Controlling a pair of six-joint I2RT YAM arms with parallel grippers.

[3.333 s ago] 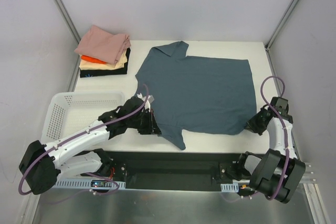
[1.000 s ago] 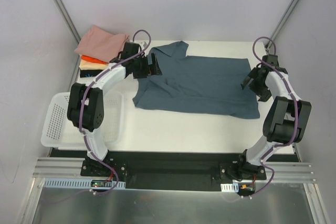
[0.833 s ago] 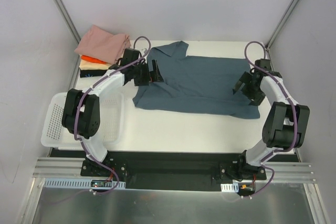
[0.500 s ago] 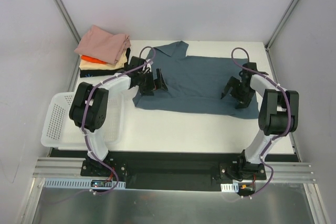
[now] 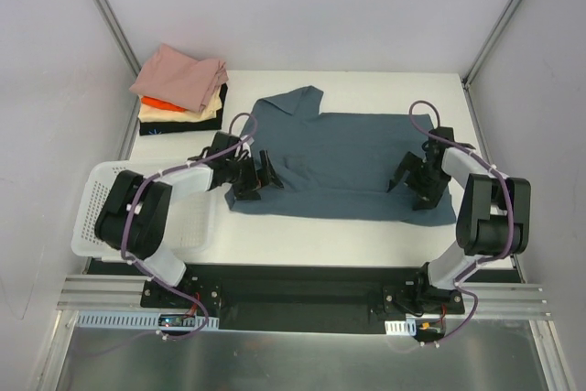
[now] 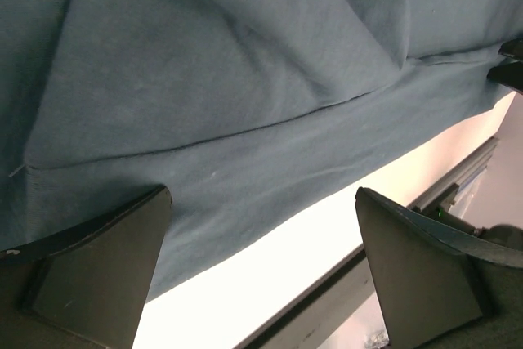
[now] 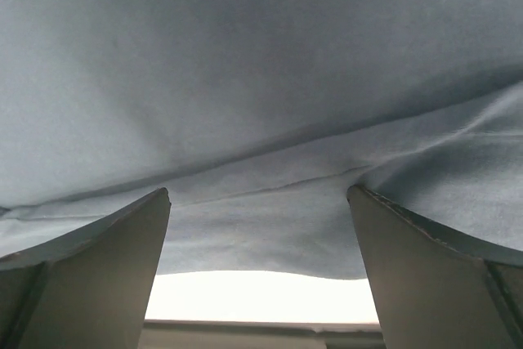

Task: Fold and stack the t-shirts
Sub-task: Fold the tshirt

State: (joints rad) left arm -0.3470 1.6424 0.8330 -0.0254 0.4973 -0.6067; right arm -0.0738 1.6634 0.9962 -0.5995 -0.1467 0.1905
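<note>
A slate-blue t-shirt [image 5: 343, 157] lies folded in half across the middle of the white table, with a sleeve at the far left. My left gripper [image 5: 261, 174] stands open low over the shirt's near-left corner, nothing between its fingers [image 6: 98, 271]. In the left wrist view, the shirt [image 6: 245, 79] fills most of the frame, with the left gripper [image 6: 261, 263] over its near edge. My right gripper [image 5: 414, 182] is open over the shirt's near-right part. In the right wrist view, the right gripper [image 7: 260, 263] frames the shirt's near edge and a strip of white table. Folded t-shirts [image 5: 181, 91] are stacked at the far left, pink on top.
A white lattice basket [image 5: 103, 194] sits at the left edge, beside my left arm. A bare strip of table [image 5: 330, 240] runs between the shirt and the black base rail [image 5: 302, 290]. Grey walls close in the sides and back.
The near half of the flat shirt was folded over. Within the last second both arms drew back slightly over the shirt's near side, and the shirt now lies slightly nearer.
</note>
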